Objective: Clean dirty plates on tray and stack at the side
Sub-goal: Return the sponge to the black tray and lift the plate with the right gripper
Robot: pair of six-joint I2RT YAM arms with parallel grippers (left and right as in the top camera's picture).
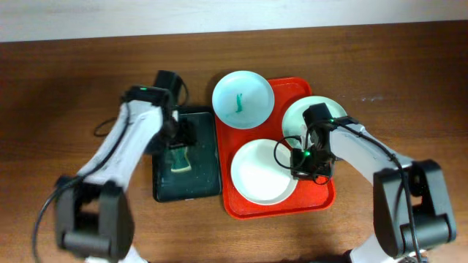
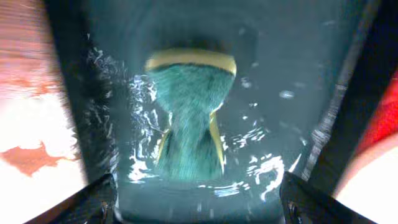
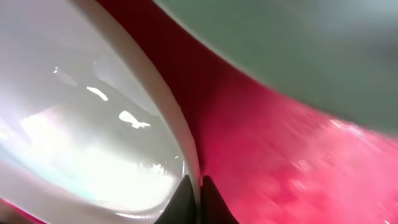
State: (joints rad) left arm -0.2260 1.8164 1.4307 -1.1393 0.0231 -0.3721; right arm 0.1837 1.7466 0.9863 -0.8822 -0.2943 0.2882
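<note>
Wooden table (image 1: 73, 88) under both arms. I see left claw (image 2: 199, 198) spread wide above green sponge (image 2: 189, 118) in wet black tray (image 2: 280, 74). Right claw (image 3: 194, 198) closed tight at rim of front plate (image 1: 259, 175); can't tell if pinching it. Front plate, right plate (image 1: 292, 120), teal-smeared rear plate (image 1: 245, 91) all sit on red tray (image 1: 322, 199).

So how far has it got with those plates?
Nothing is stacked beside the red rectangular plastic tray yet; all three plates sit on it. The near round white plate looks clean, its rim pinched by the right gripper. The left gripper hangs open over the green sponge. The far plate shows a teal smear; the third is partly hidden.
</note>
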